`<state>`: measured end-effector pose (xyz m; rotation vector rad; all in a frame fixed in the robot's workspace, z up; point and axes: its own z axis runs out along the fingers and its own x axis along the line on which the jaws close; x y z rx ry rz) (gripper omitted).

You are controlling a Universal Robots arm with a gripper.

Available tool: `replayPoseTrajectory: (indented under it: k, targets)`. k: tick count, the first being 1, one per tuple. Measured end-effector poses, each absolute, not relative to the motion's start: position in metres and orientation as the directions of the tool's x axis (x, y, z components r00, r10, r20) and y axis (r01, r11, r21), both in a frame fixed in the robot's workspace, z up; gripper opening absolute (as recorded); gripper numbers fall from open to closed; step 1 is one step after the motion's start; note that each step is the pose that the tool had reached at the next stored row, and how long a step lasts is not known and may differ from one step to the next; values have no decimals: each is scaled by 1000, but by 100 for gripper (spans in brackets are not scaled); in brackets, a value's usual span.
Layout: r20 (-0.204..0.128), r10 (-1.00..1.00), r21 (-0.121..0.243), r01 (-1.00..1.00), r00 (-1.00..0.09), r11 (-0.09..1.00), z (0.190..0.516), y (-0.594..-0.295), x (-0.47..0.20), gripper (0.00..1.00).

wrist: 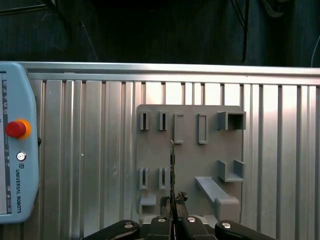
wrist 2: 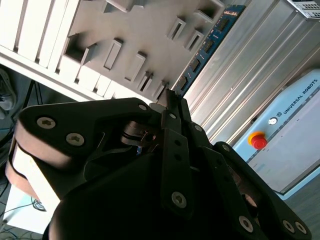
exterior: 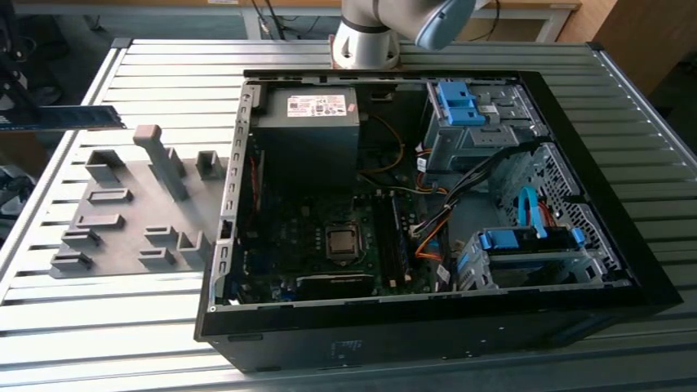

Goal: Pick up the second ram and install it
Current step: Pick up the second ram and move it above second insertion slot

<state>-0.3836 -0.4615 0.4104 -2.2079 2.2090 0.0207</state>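
Observation:
The second ram is a thin blue-green board hanging in the air at the exterior view's far left, above the table edge and beyond the grey holder tray. My gripper is at that frame's edge, shut on one end of the stick. In the second wrist view the dark fingers pinch the ram, which runs away from them with its black chips showing. In the first wrist view the ram shows edge-on as a thin line rising from the gripper, over the tray.
An open black computer case lies on the slatted metal table, with the motherboard and processor socket exposed, a power supply and blue drive-bay latches. The arm's base stands behind it. A pendant with a red button lies beside the tray.

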Motion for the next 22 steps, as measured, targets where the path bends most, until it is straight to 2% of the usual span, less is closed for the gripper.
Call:
replayPoseTrajectory:
  k: [22]
  targets:
    - [-22,-1000,-4,-1000,0,1,410,-461,-370,14]
